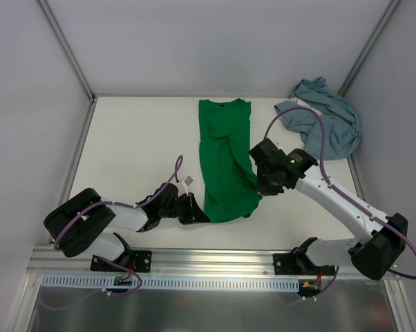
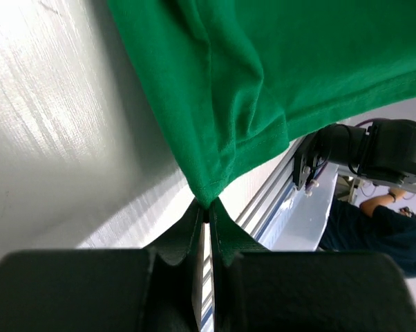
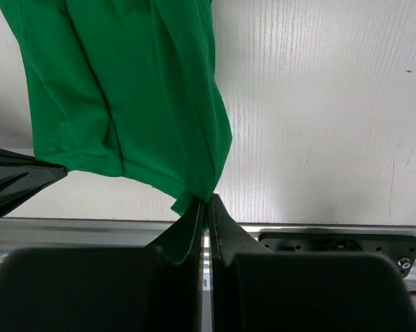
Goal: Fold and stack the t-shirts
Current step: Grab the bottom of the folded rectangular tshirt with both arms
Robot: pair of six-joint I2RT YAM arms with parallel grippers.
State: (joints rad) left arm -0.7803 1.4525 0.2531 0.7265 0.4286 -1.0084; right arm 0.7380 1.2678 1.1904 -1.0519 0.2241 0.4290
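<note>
The bright green t-shirt (image 1: 225,159) lies in the middle of the table as a long narrow strip, collar at the far end. My left gripper (image 1: 197,216) is shut on its near-left hem corner. In the left wrist view the green cloth (image 2: 263,69) runs down to a point pinched in that gripper (image 2: 208,207). My right gripper (image 1: 258,188) is shut on the near-right hem corner. The right wrist view shows the green hem (image 3: 125,90) caught between the fingertips of this gripper (image 3: 207,200). The blue-grey t-shirt (image 1: 329,121) lies crumpled at the far right corner.
A metal rail (image 1: 215,261) runs along the near table edge, and white walls with frame posts (image 1: 66,48) close the back and sides. The right arm's base (image 2: 374,149) and a person (image 2: 381,235) appear beyond the edge in the left wrist view.
</note>
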